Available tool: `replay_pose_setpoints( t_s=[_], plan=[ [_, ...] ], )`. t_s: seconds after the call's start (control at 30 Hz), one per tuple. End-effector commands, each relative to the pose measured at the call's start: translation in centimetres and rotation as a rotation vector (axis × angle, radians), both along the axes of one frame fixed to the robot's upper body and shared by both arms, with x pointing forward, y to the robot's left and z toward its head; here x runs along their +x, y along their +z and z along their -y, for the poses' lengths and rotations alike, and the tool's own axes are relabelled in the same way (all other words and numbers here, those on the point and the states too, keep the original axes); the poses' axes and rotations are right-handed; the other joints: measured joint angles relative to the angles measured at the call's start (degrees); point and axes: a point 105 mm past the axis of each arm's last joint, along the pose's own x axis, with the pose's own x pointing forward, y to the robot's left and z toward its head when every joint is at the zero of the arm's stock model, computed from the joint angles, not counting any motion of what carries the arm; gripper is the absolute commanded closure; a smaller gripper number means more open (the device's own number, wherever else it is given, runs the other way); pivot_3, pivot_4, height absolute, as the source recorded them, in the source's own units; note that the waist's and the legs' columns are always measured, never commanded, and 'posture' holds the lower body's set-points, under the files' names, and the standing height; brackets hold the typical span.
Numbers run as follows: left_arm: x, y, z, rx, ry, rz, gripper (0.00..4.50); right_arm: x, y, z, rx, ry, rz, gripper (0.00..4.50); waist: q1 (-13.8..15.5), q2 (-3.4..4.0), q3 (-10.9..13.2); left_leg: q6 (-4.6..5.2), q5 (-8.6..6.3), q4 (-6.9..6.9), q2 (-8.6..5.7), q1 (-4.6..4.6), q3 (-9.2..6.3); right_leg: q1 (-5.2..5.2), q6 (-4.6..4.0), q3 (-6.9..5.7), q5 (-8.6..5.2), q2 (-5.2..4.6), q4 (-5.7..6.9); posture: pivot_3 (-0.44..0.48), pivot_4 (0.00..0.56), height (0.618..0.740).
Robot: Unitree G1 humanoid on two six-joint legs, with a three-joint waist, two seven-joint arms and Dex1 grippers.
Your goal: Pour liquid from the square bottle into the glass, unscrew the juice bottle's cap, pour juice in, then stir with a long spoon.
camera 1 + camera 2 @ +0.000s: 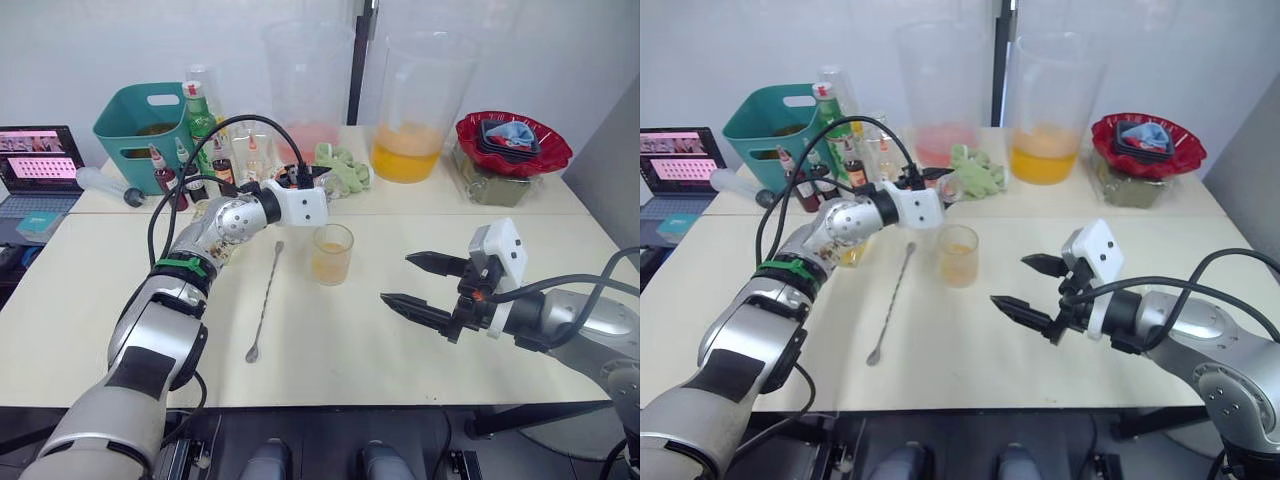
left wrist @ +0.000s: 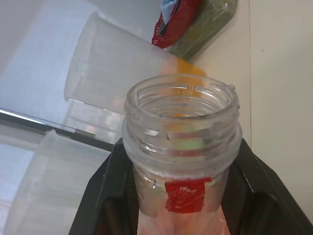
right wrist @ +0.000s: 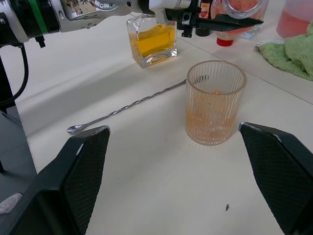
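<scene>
Head views: the left end effector (image 1: 318,181) grasps the juice bottle (image 1: 952,183) behind the glass (image 1: 332,254); the long spoon (image 1: 264,300) lies lengthwise on the desk (image 1: 330,350), bowl nearest the robot, thin, stiff, best pinched mid-handle

Left wrist view: the bottle's light, rigid neck is clamped, mouth uncapped

Right wrist view: the right end effector (image 3: 178,171) gapes, released, before the glass

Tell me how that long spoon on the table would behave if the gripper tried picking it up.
The long spoon lies flat and looks very thin, so pinching it off the table is probably fiddly. Bare metal likely makes it slippery, and its round-looking stem may roll.
</scene>
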Motion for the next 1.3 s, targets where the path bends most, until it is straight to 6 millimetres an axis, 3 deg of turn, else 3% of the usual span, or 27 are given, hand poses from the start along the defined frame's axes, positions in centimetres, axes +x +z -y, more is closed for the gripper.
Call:
replay_pose_setpoints(
  t_s=[0.03, 0.2, 0.43, 0.57, 0.9, 1.03, 1.3],
  plan=[
    [-0.5, 4.2, -0.2, -0.166, -0.029, 0.008, 2.87, -0.1, 1.0, -0.2, -0.003, 0.022, 0.052, 0.03, 0.0, 0.00, 0.0, 0.00, 0.00, 0.01, 0.00, -0.01, 0.00, 0.00, 0.00, 0.00, 0.00, 0.00, 0.00, 0.000, 0.150, 0.740],
    [-0.5, 6.7, -1.4, -0.417, -0.048, -0.163, 2.87, 0.1, 1.2, -0.4, -0.009, 0.052, 0.049, 0.03, -0.1, 0.00, 0.0, 0.00, 0.00, 0.05, 0.00, 0.00, -0.06, 0.00, 0.00, 0.00, 0.00, 0.00, 0.03, 0.000, 0.150, 0.740],
    [-3.0, 8.3, -3.3, -0.589, -0.119, -0.334, 2.87, 0.4, 1.4, -0.7, -0.024, 0.116, 0.038, 0.03, -0.3, 0.01, 0.0, 0.00, 0.00, 0.05, 0.06, 0.03, -0.30, 0.00, 0.00, 0.02, 0.00, 0.03, 0.05, 0.000, 0.150, 0.740],
    [-3.7, 7.5, -5.2, -0.657, -0.074, -0.425, 2.87, 0.7, 1.6, -0.7, -0.030, 0.145, 0.033, 0.03, -0.4, 0.01, 0.0, 0.00, 0.00, 0.05, 0.10, 0.08, -0.33, 0.00, -0.01, 0.03, 0.00, 0.06, 0.07, 0.000, 0.150, 0.740],
    [-8.5, 5.7, -9.2, -0.764, -0.001, -0.555, 2.87, 0.3, 2.1, -0.4, 0.005, 0.279, -0.021, 0.03, 0.0, 0.01, 0.0, 0.00, 0.00, 0.06, 0.21, 0.11, -0.32, 0.03, -0.01, 0.08, 0.00, 0.04, 0.05, 0.000, 0.150, 0.740],
    [-10.8, 5.3, -11.9, -0.802, 0.068, -0.561, 2.87, 0.6, 2.3, -0.2, -0.001, 0.340, -0.024, 0.03, -0.1, 0.02, 0.0, -0.01, 0.00, 0.05, 0.24, 0.15, -0.29, 0.04, -0.01, 0.10, 0.01, 0.04, 0.03, 0.000, 0.150, 0.740],
    [-12.5, 4.3, -18.2, -0.800, 0.299, -0.536, 2.87, 2.4, 2.3, -0.1, -0.064, 0.350, 0.065, 0.03, -0.1, 0.01, 0.0, -0.02, -0.01, -0.02, 0.32, 0.23, -0.24, 0.05, -0.03, 0.11, 0.01, 0.07, 0.00, 0.000, 0.150, 0.740]
  ],
)
